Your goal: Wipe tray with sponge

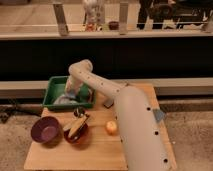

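Whitish pincer (pixel 71 93) down in the green tray (pixel 50 94); purple bowl (pixel 46 131); red bowl (pixel 80 140); tan table (pixel 97 151).

Arm (pixel 132 125) runs from lower right up to left-centre and bends down into the green tray (pixel 50 94). Gripper (pixel 73 93) sits inside the tray, near its middle, low over the bottom. A pale bluish item (pixel 64 100) lies just beside it; can't tell if they touch. On the wooden table (pixel 100 152) below the tray: purple bowl (pixel 46 130), dark red bowl (pixel 76 132), yellow fruit (pixel 111 127).
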`<state>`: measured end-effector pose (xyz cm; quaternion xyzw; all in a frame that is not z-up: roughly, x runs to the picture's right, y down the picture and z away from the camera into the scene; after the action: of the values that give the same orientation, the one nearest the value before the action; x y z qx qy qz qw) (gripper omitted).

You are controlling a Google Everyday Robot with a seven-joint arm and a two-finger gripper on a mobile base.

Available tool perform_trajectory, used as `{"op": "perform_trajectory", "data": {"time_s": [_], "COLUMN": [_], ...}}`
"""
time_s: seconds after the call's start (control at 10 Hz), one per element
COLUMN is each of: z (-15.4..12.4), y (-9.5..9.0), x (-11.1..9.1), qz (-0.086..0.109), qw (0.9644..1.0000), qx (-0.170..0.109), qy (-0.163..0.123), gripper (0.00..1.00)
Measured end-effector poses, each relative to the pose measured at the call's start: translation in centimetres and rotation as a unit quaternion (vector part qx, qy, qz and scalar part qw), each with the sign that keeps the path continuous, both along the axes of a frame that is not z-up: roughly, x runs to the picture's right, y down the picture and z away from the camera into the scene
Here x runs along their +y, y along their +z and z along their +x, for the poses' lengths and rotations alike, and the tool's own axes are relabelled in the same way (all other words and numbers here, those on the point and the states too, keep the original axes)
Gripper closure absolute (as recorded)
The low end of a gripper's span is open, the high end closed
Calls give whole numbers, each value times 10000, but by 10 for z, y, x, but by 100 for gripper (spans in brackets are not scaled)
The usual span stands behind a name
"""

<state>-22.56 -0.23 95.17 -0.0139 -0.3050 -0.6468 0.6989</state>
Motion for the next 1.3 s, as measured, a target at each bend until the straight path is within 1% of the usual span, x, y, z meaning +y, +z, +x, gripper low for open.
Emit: {"op": "perform_trajectory", "data": {"time_s": [0.2, 0.3, 0.4, 0.6, 0.8, 1.0, 1.3], "z": [6, 11, 23, 48, 57, 74, 83], "y": [-2, -3, -3, -6, -9, -11, -9], "x": [11, 12, 11, 7, 5, 1, -10], "qz": [-42, -47, -44, 4, 49, 112, 191], "qw": [10000, 10000, 10000, 9998, 9995, 9988, 9977], "qx": [-11, 4, 45, 163, 256, 401, 536], "qy": [-57, -31, 21, 138, 191, 268, 363], "gripper": [96, 96, 96, 96, 96, 96, 96]}}
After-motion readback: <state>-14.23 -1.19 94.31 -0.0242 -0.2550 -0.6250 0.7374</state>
